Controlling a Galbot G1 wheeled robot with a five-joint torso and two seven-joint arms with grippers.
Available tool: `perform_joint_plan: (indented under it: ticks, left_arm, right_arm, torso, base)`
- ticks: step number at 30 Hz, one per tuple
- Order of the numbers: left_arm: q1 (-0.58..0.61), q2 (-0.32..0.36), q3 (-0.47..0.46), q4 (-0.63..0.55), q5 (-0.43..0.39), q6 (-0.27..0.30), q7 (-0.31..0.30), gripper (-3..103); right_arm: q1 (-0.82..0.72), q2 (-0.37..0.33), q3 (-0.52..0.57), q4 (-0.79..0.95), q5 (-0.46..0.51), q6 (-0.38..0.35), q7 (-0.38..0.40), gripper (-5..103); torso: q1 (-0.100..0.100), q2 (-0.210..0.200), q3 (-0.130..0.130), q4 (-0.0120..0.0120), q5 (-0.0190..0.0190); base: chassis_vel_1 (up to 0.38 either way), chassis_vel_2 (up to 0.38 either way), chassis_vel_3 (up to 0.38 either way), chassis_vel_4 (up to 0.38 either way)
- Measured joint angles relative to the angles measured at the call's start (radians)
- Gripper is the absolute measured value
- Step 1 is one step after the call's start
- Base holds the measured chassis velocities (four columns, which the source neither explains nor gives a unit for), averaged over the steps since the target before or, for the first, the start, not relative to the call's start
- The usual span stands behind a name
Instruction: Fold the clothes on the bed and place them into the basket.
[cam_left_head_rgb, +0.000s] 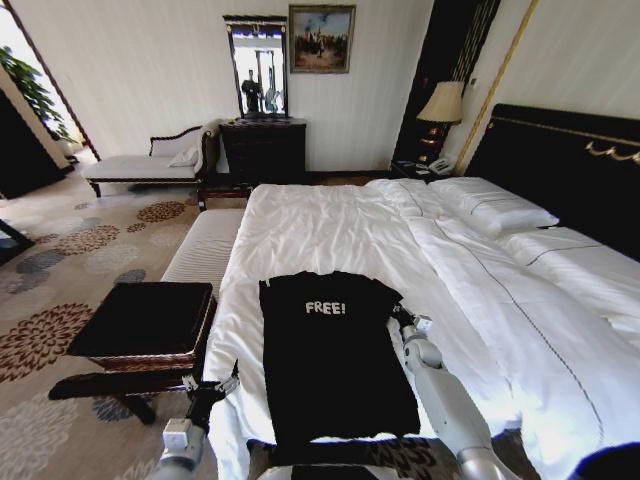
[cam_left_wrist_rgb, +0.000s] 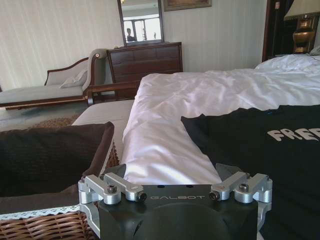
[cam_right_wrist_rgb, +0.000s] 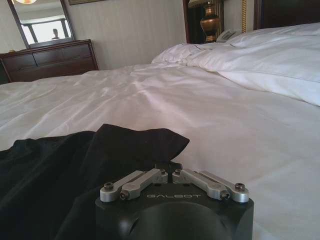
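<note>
One black short-sleeved T-shirt (cam_left_head_rgb: 335, 365) lies flat on the white duvet of the bed (cam_left_head_rgb: 340, 225), chest up, white "FREE!" lettering readable, collar toward the dresser and hem at the near edge of the bed. The right sleeve sticks out to the right, so the shirt reads as a long dark rectangle with a wider top, close to the bed's left edge. One basket (cam_left_head_rgb: 150, 325), brown woven wicker with a black inside, sits on a dark wooden bench just beside that left edge, near the foot corner. The left pincer (cam_left_head_rgb: 215, 385) hangs low between basket and mattress at the foot corner, its fingers spread apart, clamped on nothing; from the left wrist view the shirt's near sleeve lies just ahead on the duvet. The right pincer (cam_left_head_rgb: 400, 318) rests at the shirt's right sleeve, and the right wrist view shows its finger links drawn together with black fabric bunched right in front; whether cloth is pinched between them I cannot tell. Two white pillows (cam_left_head_rgb: 490, 208) lie by the headboard.
</note>
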Motion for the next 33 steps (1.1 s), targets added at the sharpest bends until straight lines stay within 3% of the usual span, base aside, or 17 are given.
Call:
perform_joint_plan:
  ticks: [9,24,26,30,31,33]
  left_arm:
    - [-0.005,-0.004,0.006,0.009,0.004,0.0,0.0,100]
    - [-0.015,0.001,0.007,0.014,0.001,0.005,0.001,100]
    - [-0.023,0.003,0.008,0.017,-0.004,0.01,0.0,100]
    - [-0.082,0.021,0.023,0.033,-0.066,0.04,-0.003,100]
    - [-0.082,0.021,0.023,0.033,-0.066,0.04,-0.003,100]
    - [-0.132,0.038,0.034,0.049,-0.135,0.06,-0.004,100]
  right_arm:
    - [-0.001,0.018,0.053,-0.004,0.005,0.0,0.041,0]
    - [-0.001,0.002,0.056,-0.026,0.004,-0.006,0.012,-1]
    - [-0.005,0.003,0.054,-0.02,0.003,-0.007,0.012,4]
    - [-0.039,0.0,0.056,0.032,0.004,-0.017,0.019,25]
    - [-0.039,0.0,0.056,0.032,0.004,-0.017,0.019,25]
    - [-0.066,-0.008,0.067,0.068,0.011,-0.023,0.026,37]
  torso:
    - [0.0,0.0,0.0,0.0,0.0]
    - [0.0,0.0,0.0,0.0,-0.0002]
    - [0.0,0.0,0.0,0.0,0.0001]
    - [0.0,0.0,0.0,0.0,0.0]
    - [0.0,0.0,0.0,0.0,0.0]
    - [0.0,0.0,0.0,0.0001,-0.0003]
  base:
    - [0.0,0.0,0.0,0.0]
    - [0.0,0.0,0.0,0.0]
    - [0.0,0.0,0.0,0.0]
    - [0.0,0.0,0.0,0.0]
    - [0.0,0.0,0.0,0.0]
    - [0.0,0.0,0.0,0.0]
